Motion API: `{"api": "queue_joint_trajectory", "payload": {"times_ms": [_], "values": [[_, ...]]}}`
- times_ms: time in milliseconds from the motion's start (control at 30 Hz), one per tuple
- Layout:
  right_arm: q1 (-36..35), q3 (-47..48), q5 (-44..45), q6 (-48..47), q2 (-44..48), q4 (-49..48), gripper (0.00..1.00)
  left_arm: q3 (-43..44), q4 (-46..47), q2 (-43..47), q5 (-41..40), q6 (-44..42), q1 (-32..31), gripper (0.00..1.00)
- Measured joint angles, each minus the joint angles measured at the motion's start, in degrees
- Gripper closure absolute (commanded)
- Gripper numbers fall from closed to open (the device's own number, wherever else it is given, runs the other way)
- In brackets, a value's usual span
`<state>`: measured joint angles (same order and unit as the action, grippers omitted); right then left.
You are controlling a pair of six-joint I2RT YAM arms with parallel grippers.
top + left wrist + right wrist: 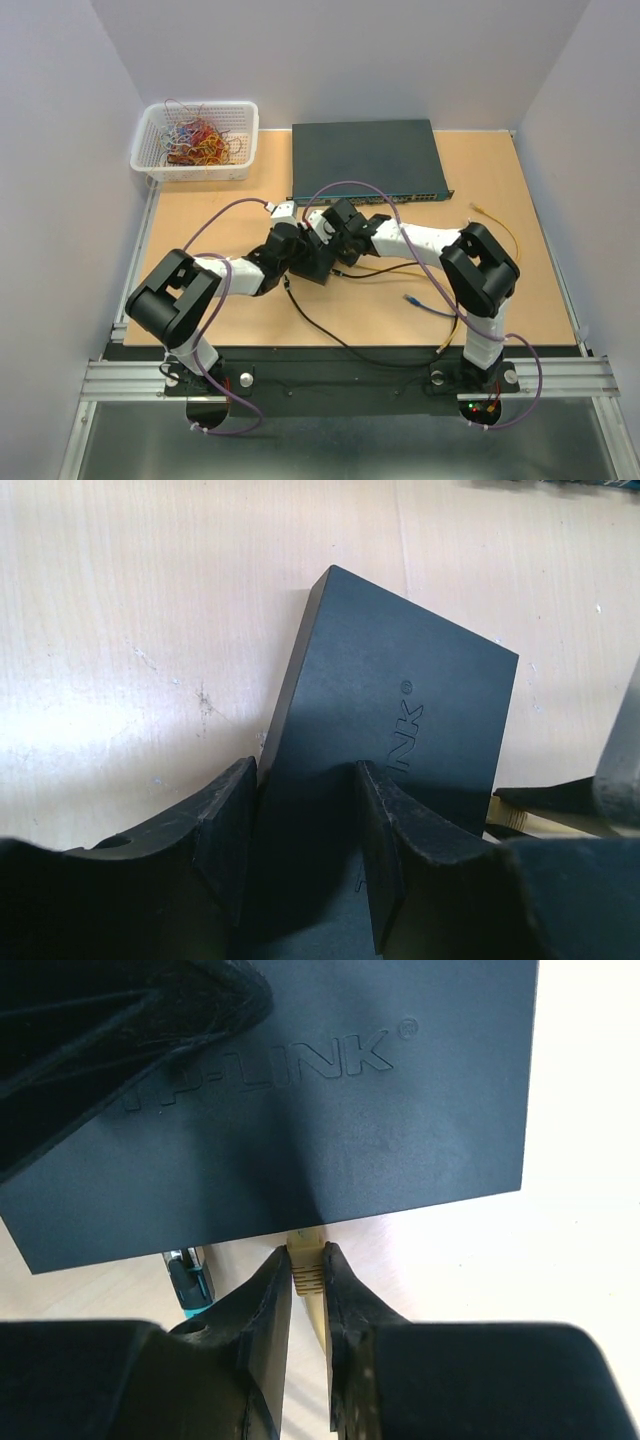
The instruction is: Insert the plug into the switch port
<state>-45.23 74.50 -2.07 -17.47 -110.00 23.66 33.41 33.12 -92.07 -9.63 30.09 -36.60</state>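
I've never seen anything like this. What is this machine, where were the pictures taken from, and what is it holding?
Two robot arms are bolted to a table. One picture looks down from above; the others come from cameras on each wrist. On the table: a large network switch, a white basket of coloured wires, loose cables and a small black box. The left gripper holds the box between its fingers; the right gripper pinches a yellow plug at the box's edge.
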Motion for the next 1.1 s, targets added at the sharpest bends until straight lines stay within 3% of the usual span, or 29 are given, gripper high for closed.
{"api": "queue_joint_trajectory", "payload": {"times_ms": [33,133,167,333,533,667,867,1100], "values": [[0.0,-1.1,0.4,0.4,0.6,-1.3,0.72,0.4,-0.7,0.0,-0.6,-0.3,-0.3,0.52],[-0.2,-4.2,1.8,2.0,2.3,-4.5,0.57,1.4,-2.5,0.0,-1.4,-1.1,-1.0,0.52],[-0.4,-5.9,1.9,2.9,3.4,-6.7,0.47,1.8,-3.0,0.0,-1.0,-1.0,-1.4,0.52],[-3.0,-12.7,0.8,5.3,11.5,-13.7,0.32,2.6,-5.3,0.6,0.8,-1.5,-1.3,0.52],[-5.2,-18.8,0.6,9.1,21.5,-19.5,0.26,4.8,-11.0,1.6,4.3,-1.5,0.9,0.52],[-5.2,-21.4,5.9,13.3,25.2,-21.6,0.26,6.2,-15.0,2.5,4.6,-2.4,3.1,0.52],[-5.1,-24.3,16.3,20.2,23.2,-22.3,0.24,7.9,-19.6,4.0,3.5,-4.2,7.7,0.52],[-3.6,-23.5,19.3,26.6,17.6,-21.1,0.24,7.9,-20.5,9.7,3.1,-5.3,8.6,0.52]]}}
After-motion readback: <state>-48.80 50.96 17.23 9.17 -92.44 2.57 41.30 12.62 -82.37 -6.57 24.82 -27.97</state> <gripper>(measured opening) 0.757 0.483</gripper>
